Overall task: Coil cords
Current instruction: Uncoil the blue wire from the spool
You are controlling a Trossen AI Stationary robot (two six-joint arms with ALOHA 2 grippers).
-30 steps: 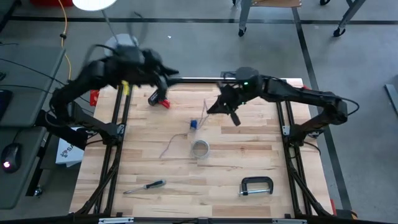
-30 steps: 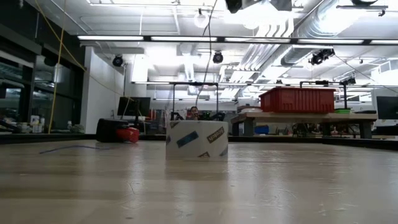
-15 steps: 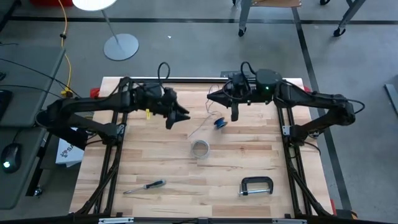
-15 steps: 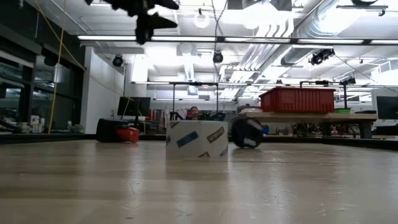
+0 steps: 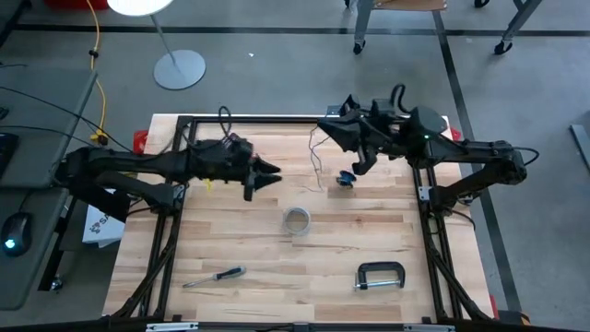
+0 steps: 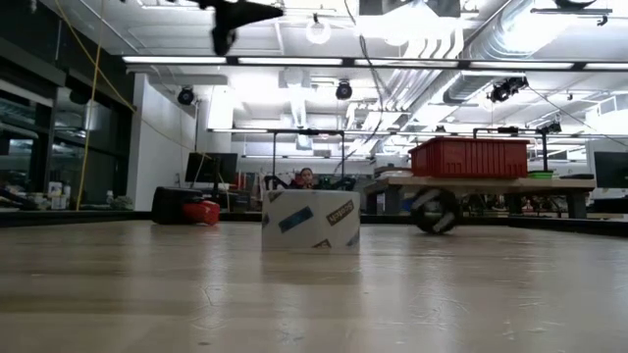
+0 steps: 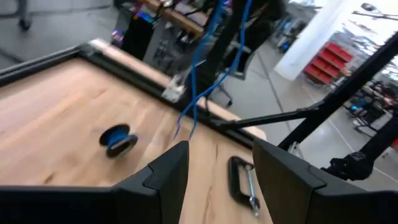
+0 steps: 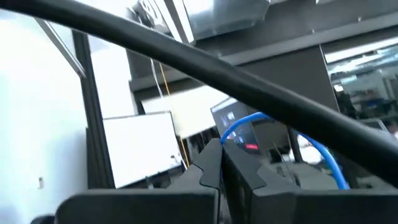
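Two grippers aloft: right gripper clamps blue cord, left gripper spread wide.

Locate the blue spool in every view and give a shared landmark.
High view: the blue spool lies on the table under the right arm.
Low view: a dark wheel right of the tape roll.
Left wrist view: it lies on the wood.
Right wrist view: not in it.
Shared landmark: the tape roll, left of the spool in both fixed views.
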